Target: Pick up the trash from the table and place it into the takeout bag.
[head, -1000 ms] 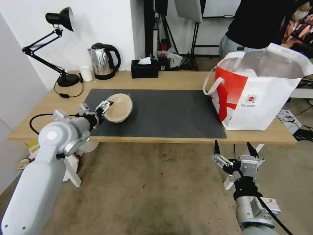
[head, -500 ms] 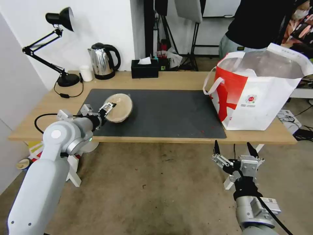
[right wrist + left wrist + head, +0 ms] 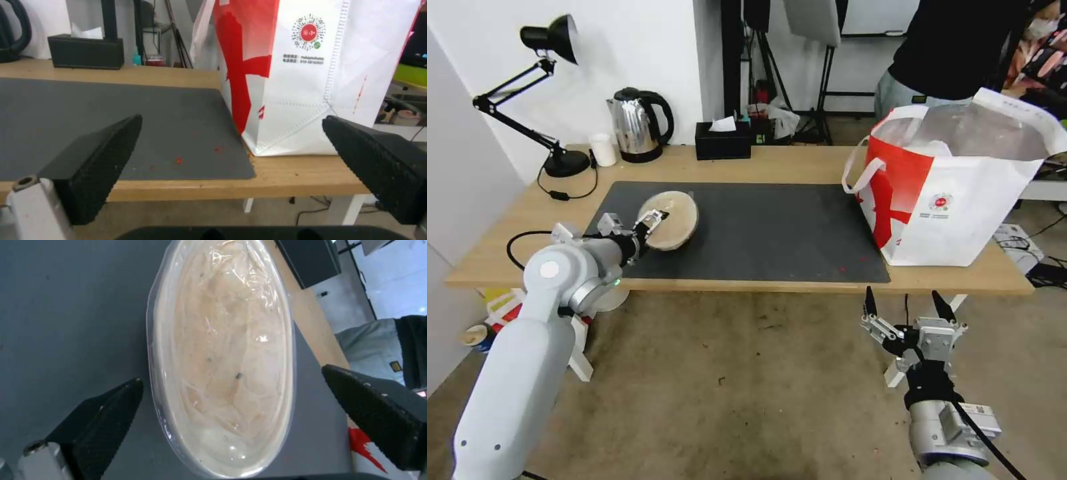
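Left gripper [image 3: 650, 223]: at the near-left rim of the bowl [image 3: 672, 219], fingers spread wide. In the wrist view the two pads flank the bowl's end with gaps on both sides, nothing gripped.
Bowl: beige, film-covered, with pale residue inside; it sits on the left part of the mat [image 3: 760, 230], well apart from the bag [image 3: 960, 200].
Right gripper [image 3: 904, 310]: below the table's near edge, in front of the bag, fingers spread apart and empty.
Bag: upright at the table's right end, mouth open, one corner on the mat's right edge.
Table [image 3: 800, 167]: light wood.
Around: lamp [image 3: 547, 87], white cup [image 3: 603, 149], kettle [image 3: 639, 125] and tissue box [image 3: 723, 140] stand along the far edge, clear of the mat.
In the way: bare mat lies between bowl and bag; a few red specks [image 3: 178, 160] dot its near-right corner.
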### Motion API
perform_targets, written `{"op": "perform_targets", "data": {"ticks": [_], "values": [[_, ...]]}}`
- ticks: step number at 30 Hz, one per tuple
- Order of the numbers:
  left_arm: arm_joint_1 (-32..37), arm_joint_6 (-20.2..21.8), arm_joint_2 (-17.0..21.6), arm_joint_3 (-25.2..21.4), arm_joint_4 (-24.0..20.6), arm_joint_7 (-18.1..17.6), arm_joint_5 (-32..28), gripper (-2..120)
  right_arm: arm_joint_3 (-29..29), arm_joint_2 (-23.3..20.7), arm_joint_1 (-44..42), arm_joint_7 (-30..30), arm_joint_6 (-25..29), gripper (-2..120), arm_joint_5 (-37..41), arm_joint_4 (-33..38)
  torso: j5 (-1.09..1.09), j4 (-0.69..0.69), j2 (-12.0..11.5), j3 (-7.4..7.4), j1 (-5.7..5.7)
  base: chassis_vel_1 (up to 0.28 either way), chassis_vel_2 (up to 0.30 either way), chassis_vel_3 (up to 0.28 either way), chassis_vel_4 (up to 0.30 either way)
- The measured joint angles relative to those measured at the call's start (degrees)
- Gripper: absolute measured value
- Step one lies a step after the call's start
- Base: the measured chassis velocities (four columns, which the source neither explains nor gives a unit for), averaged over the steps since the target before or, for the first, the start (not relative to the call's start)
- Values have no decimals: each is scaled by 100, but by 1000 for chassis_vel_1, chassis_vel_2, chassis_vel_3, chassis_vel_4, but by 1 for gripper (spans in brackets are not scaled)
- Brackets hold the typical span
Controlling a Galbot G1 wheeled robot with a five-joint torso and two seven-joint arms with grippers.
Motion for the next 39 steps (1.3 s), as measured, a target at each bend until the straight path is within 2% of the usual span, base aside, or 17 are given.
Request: {"op": "perform_targets", "data": {"ticks": [27, 29, 31, 34, 36, 39], "values": [[-209, 141, -144, 189, 363, 41, 93, 98, 0, 0, 0, 0, 0, 100, 0, 0, 0, 0, 0, 0, 1, 0, 0, 0, 0], [-221, 149, -163, 200, 390, 43, 105, 88, 0, 0, 0, 0, 0, 100, 0, 0, 0, 0, 0, 0, 1, 0, 0, 0, 0], [-222, 153, -170, 204, 393, 55, 105, 85, 0, 0, 0, 0, 0, 100, 0, 0, 0, 0, 0, 0, 1, 0, 0, 0, 0], [-229, 161, -203, 222, 419, 108, 130, 70, 0, 0, 0, 0, 0, 100, 0, 0, 0, 0, 0, 0, 1, 0, 0, 0, 0], [-233, 161, -215, 229, 436, 112, 141, 67, 0, 0, 0, 0, 0, 100, 0, 0, 0, 0, 0, 0, 1, 0, 0, 0, 0], [-237, 162, -226, 244, 455, 113, 193, 53, 0, 0, 0, 0, 0, 100, 0, 0, -1, 0, 0, 0, 1, 0, 0, 0, 0]]}}
